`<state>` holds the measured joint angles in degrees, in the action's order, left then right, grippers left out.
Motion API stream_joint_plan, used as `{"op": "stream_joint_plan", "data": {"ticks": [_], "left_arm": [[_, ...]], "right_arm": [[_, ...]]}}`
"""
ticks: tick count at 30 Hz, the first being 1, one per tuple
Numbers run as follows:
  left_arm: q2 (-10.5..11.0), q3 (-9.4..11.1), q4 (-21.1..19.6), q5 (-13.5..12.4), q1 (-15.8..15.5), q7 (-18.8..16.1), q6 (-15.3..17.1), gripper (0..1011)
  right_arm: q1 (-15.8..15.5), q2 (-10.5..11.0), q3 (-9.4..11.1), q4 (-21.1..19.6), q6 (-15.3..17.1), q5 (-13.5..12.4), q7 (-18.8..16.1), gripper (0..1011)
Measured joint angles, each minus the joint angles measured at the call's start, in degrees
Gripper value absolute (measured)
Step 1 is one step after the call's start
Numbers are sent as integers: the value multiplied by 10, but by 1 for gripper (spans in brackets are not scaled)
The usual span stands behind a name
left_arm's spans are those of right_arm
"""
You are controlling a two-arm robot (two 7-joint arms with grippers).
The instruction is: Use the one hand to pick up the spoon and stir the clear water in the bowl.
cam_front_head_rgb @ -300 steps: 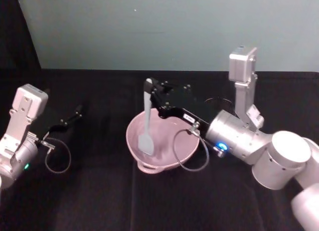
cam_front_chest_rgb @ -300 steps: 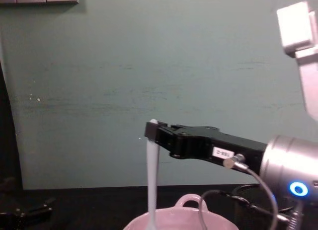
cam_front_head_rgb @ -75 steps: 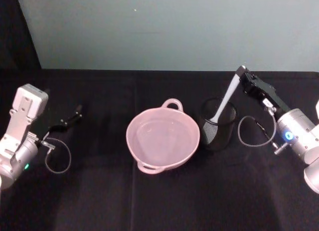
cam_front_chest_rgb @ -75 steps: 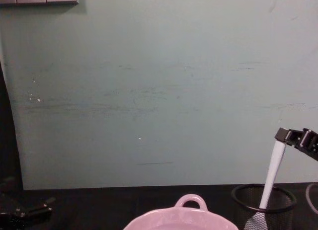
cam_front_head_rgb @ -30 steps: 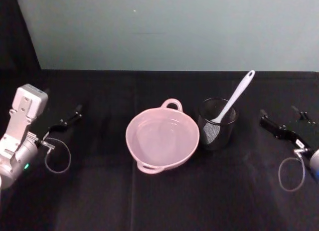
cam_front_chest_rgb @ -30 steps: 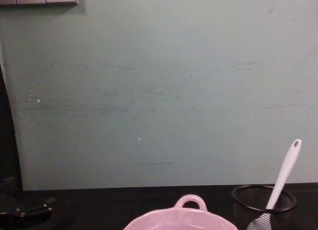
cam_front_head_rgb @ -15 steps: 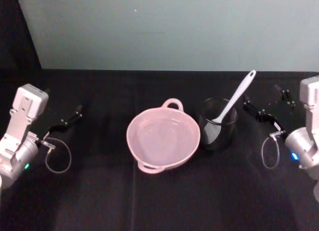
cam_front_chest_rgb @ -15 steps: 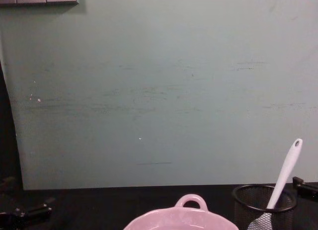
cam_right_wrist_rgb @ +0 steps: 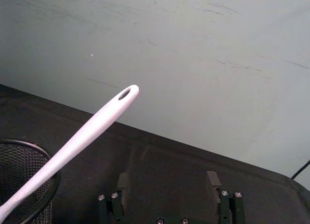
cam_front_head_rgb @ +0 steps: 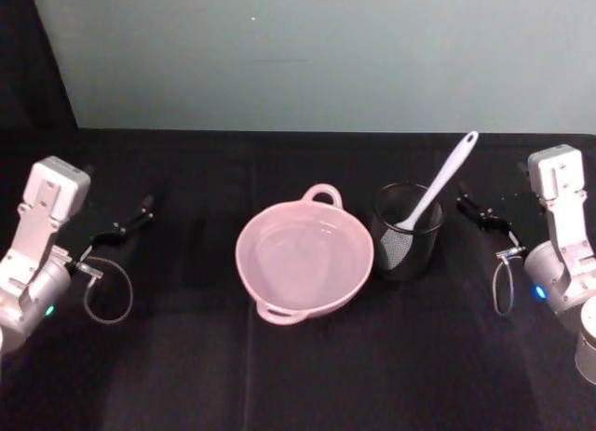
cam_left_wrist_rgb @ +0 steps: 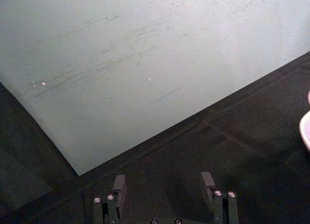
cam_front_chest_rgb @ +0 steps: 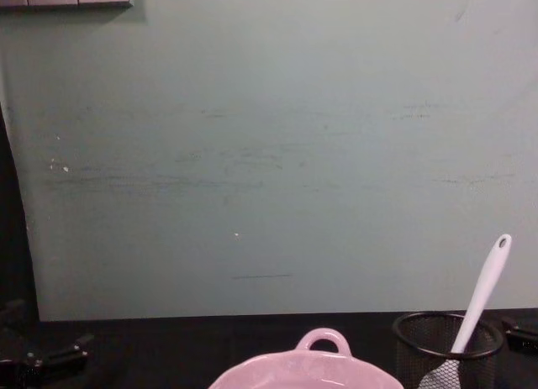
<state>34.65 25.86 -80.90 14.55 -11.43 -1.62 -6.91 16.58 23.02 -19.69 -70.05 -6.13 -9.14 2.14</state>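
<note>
Spoon (cam_front_head_rgb: pixel 438 191) now rests back in the mesh cup (cam_front_head_rgb: pixel 406 232), just beside the emptied, open right hand (cam_front_head_rgb: pixel 477 210); stirring looks finished. Left hand (cam_front_head_rgb: pixel 130 220) idles open.

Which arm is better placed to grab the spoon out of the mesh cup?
Right. The right claw sits open just beside the mesh cup holding the spoon; the left claw is across the bowl.
</note>
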Motion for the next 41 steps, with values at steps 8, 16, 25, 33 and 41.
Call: {"op": "stream_joint_plan", "data": {"ticks": [8,16,25,33,41], "left_arm": [[0,0,0,0,0,0,0,1011],[0,0,0,0,0,0,0,1011],[0,0,0,0,0,0,0,1011],[0,0,0,0,0,0,0,1011],[0,0,0,0,0,0,0,1011]], "right_arm": [[-1,1,0,-1,0,-1,0,1004],[-2,2,0,-1,0,-3,-1,1004],[-2,2,0,-2,0,-4,-1,1004],[-2,2,0,-2,0,-4,-1,1004],[-2,2,0,-2,0,-5,-1,1004]]}}
